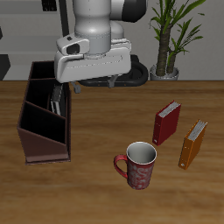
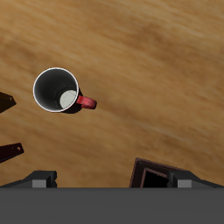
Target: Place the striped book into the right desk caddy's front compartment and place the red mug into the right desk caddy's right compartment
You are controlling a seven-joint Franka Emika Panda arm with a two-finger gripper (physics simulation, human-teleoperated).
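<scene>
Red mug (image 1: 139, 164) stands upright near the table's front edge, untouched, still to move. Farther back, striped book (image 1: 56, 102) looks already set inside the right desk caddy (image 1: 42, 122). Above it, gripper (image 1: 93, 85); fingers spread open.

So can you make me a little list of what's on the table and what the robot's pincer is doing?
striped book: standing inside the right desk caddy
red mug: upright on the table, outside the caddy, nearer the front edge
red book: standing beside the orange book
pincer: up above the table next to the caddy, holding nothing; open
still to do: mug into the caddy
</scene>
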